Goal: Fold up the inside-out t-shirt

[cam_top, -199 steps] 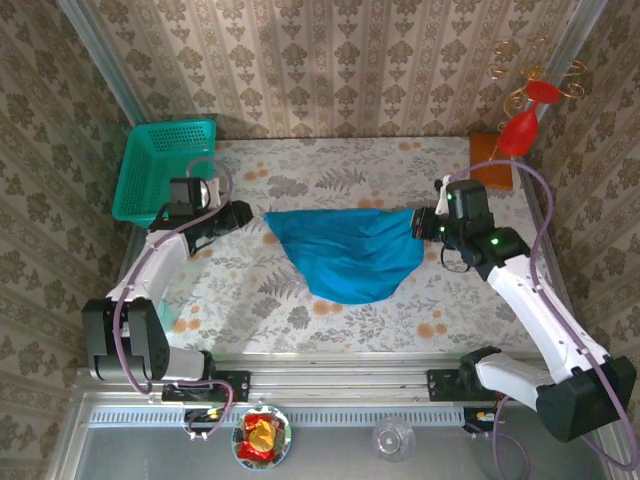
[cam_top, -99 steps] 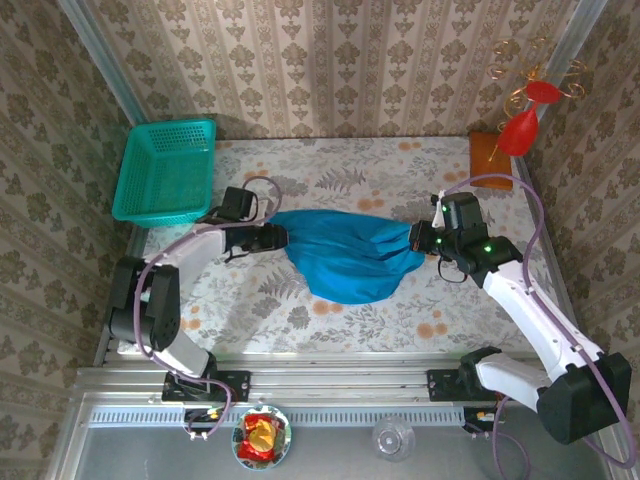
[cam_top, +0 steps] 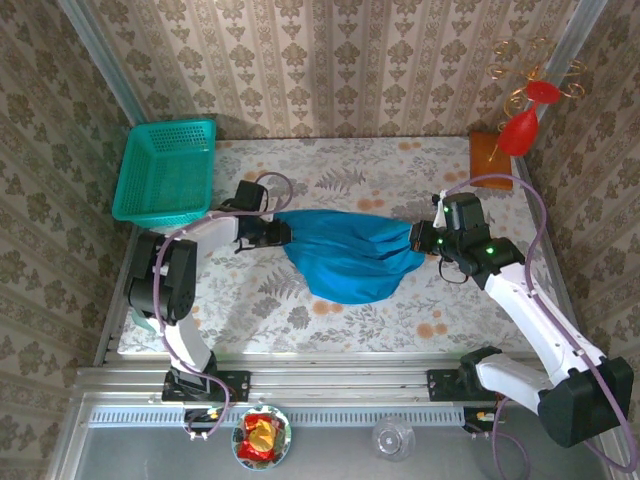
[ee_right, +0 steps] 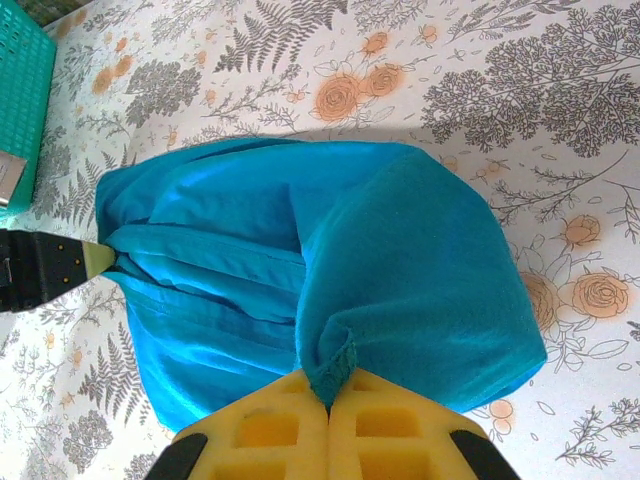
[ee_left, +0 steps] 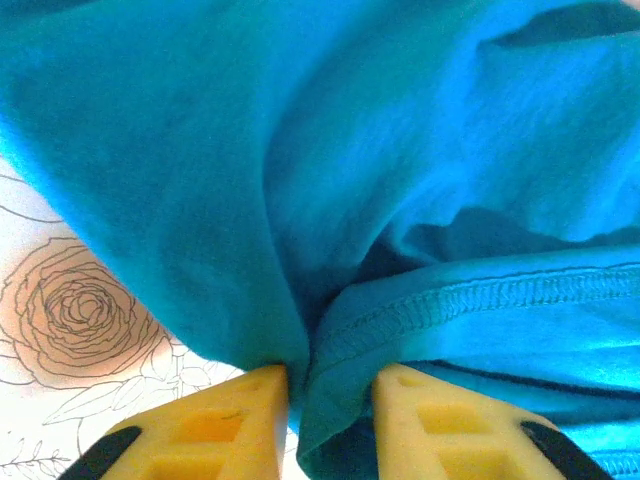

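Inside-out t-shirt [cam_top: 350,258] sits right in the middle of the bench [cam_top: 330,165], a bunched blue-teal mass strung between my two hands. From above, its far edge runs almost straight from one hand to the other. The rest bellies out toward the near edge in a rounded lobe.

My left hand [cam_top: 283,232] is at the t-shirt's left end, reaching in sideways over the floral bench top. On my left wrist camera the yellow fingers [ee_left: 235,420] stand narrow, with a thick fold of cloth lying in the gap between them. A stitched hem [ee_left: 480,295] runs off to the right above one finger. Both fingers are still closing around the cloth, so I don't call that a grip on the t-shirt yet. A printed rose [ee_left: 75,310] on the bench shows bare beside the cloth's edge.

My right hand [cam_top: 415,238] is at the t-shirt's right end. On the right wrist camera its fingers [ee_right: 270,430] are pressed together, a small tuck of cloth edge nipped between the tips: clamped tight on the t-shirt. From there the cloth spreads away in soft folds, across to the tip of my left hand on the far side.

A teal mesh basket [cam_top: 165,172] stands at the far left corner of the bench, apart from the t-shirt.
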